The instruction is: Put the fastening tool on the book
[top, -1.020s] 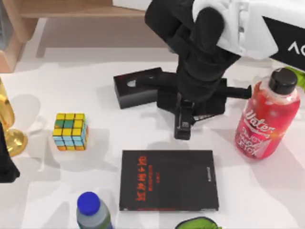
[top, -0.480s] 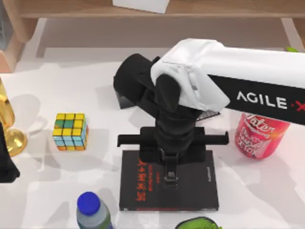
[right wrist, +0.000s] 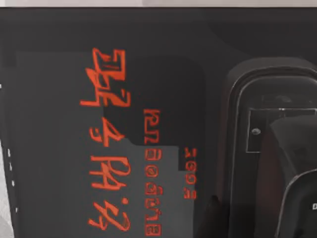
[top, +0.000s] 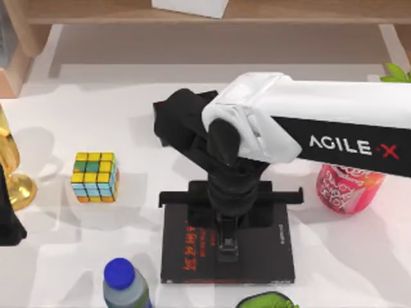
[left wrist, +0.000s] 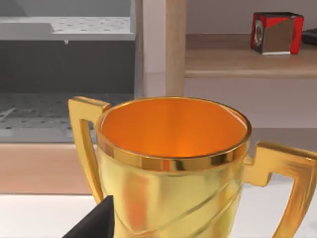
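Note:
The book (top: 270, 256) lies flat near the table's front edge, black with red characters on its cover (right wrist: 106, 148). My right gripper (top: 228, 224) hangs straight over its middle, shut on the fastening tool (top: 227, 249), a black stapler. In the right wrist view the stapler (right wrist: 257, 148) sits low over the cover, beside the red characters. I cannot tell whether it touches the book. My left gripper (top: 8, 221) is parked at the table's left edge.
A colour cube (top: 95, 176) stands left of the book. A gold trophy (left wrist: 173, 158) is at the far left, a blue-capped bottle (top: 123, 282) at the front left, a red bottle (top: 347, 186) at the right. A black box (top: 166, 125) peeks out behind my right arm.
My right arm carried the stapler from behind the book forward to over its cover, then shifted slightly over it. The left arm has not moved.

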You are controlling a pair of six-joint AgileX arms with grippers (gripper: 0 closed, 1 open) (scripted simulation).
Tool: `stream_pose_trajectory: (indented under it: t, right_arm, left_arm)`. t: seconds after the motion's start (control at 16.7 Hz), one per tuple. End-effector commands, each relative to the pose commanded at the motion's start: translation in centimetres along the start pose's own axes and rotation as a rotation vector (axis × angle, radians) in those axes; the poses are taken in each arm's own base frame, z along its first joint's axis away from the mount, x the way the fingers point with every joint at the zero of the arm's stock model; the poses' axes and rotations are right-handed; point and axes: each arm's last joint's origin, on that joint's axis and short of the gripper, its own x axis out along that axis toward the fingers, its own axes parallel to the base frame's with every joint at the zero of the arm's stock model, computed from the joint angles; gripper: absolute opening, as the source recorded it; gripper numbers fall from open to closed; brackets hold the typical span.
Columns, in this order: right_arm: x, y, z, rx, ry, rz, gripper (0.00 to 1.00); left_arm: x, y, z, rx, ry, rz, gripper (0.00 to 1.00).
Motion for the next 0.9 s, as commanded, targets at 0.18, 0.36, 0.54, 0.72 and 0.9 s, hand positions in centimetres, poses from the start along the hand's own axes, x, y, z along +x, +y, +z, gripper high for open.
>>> stream_pose_trajectory:
  t: [0.18,0.36,0.54,0.72,0.9]
  right_arm:
    - [0.45,0.01,-0.04,-0.001,0.000,0.000,0.00]
    - [0.45,0.01,-0.04,-0.001,0.000,0.000,0.08]
    - [0.45,0.01,-0.04,-0.001,0.000,0.000,0.30]
    - [0.45,0.01,-0.04,-0.001,0.000,0.000,0.53]
    - [0.45,0.01,-0.04,-0.001,0.000,0.000,0.75]
  left_arm:
    - [0.00,0.00,0.00,0.000,0.000,0.000,1.00]
    - [0.00,0.00,0.00,0.000,0.000,0.000,1.00]
    - [0.00,0.00,0.00,0.000,0.000,0.000,1.00]
    - [0.00,0.00,0.00,0.000,0.000,0.000,1.00]
    - [0.00,0.00,0.00,0.000,0.000,0.000,1.00]
